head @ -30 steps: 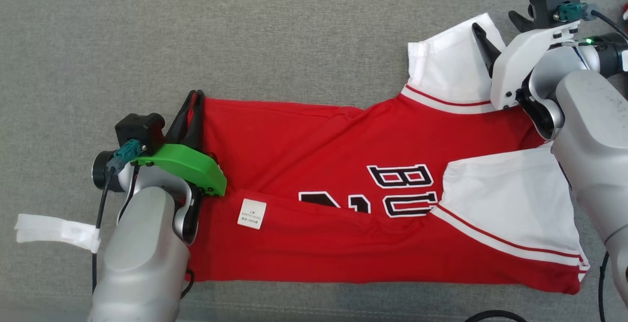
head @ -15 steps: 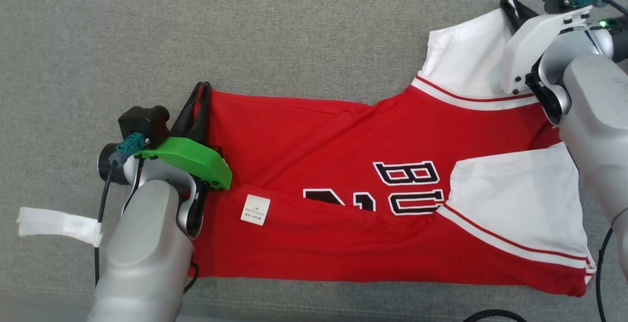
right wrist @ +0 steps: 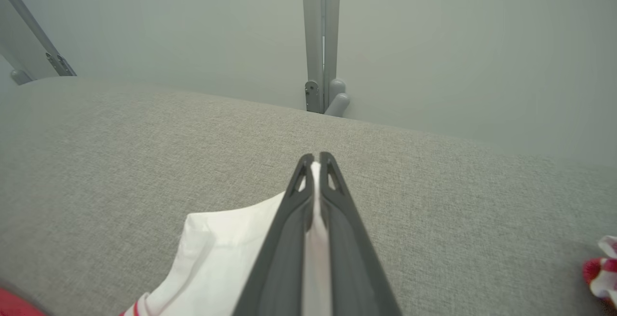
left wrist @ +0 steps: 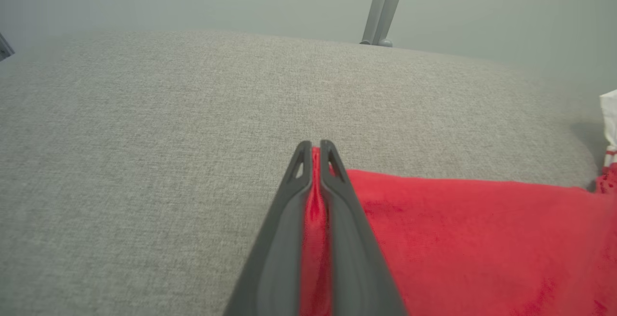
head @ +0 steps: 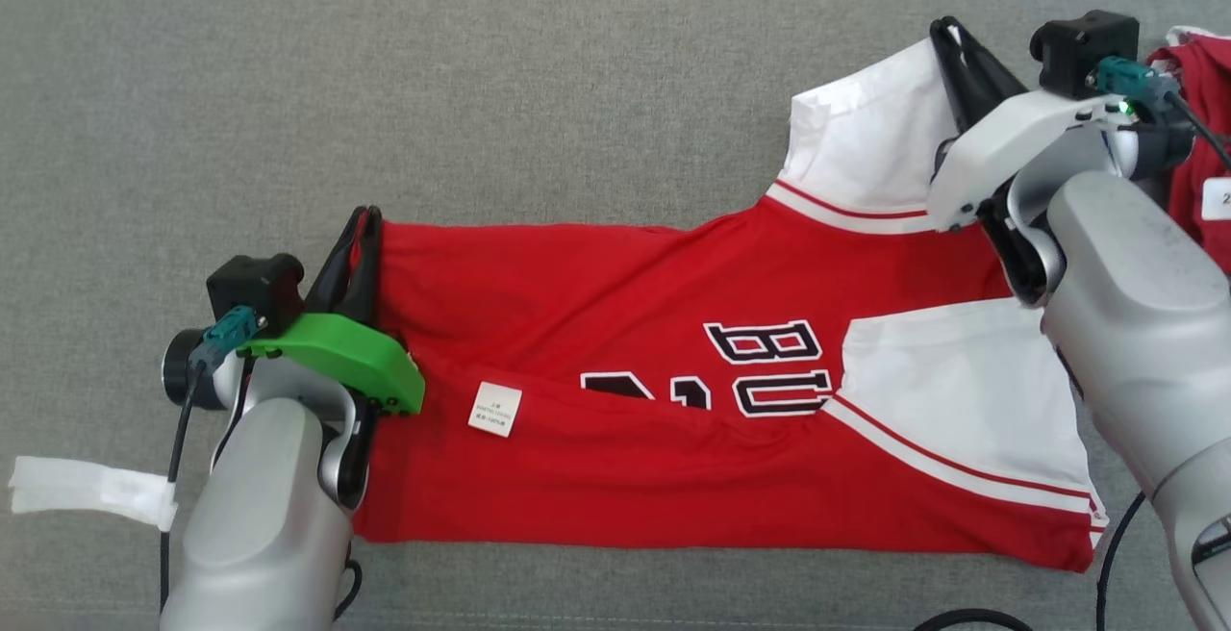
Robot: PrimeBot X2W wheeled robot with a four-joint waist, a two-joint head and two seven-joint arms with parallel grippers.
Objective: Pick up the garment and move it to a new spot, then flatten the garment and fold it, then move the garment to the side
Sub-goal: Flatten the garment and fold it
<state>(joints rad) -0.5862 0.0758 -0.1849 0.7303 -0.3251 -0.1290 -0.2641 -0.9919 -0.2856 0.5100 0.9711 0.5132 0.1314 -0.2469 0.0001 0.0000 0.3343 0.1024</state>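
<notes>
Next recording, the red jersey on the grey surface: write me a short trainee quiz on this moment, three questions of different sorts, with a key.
1. True or false: the left gripper is shut on a red corner of the garment.
2. Multiple choice: what is pinched between the fingers of the right gripper? A. the white sleeve; B. the black lettering; C. nothing.
3. Fill in: the small white label lies nearer the ____ gripper.

Key: 1 true; 2 A; 3 left.
</notes>
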